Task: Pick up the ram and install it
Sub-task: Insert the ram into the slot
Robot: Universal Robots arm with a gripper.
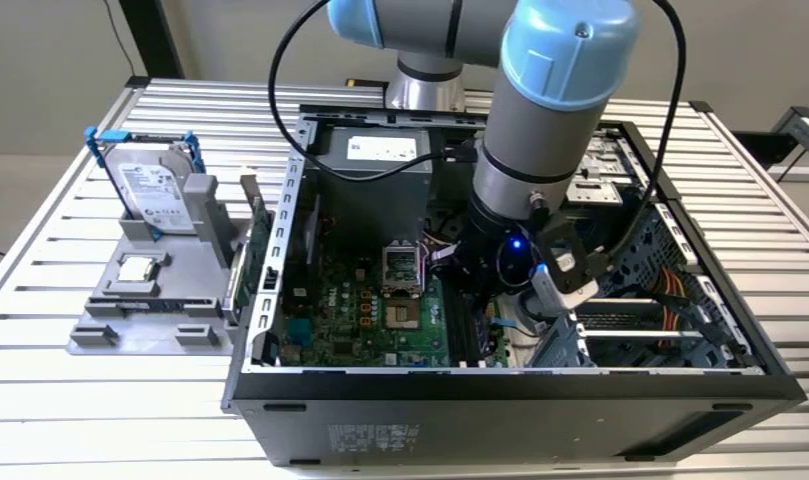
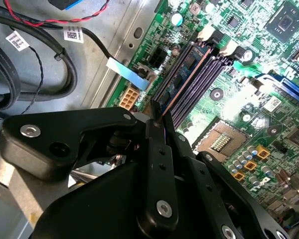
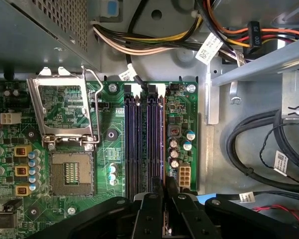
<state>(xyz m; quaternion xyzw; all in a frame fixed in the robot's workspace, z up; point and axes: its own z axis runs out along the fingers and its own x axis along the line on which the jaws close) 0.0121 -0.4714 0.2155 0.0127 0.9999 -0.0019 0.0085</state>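
Ram (image 2: pixel 185 83) held at slot, second wrist view; fingers (image 3: pixel 170 191) pinched above.

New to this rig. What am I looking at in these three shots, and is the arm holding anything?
It is one robot arm reaching down into an open computer case on a slatted metal table. The exterior view is from a camera off the arm; both wrist views ride on the arm and look past the black gripper at the green motherboard.

Beside the case, on the exterior view's left, a grey holder carries a hard drive and a small square chip.

The gripper is closed on the ram, a thin stick seen edge-on, lined up with the memory slots. Whether it is fully seated, I cannot tell.
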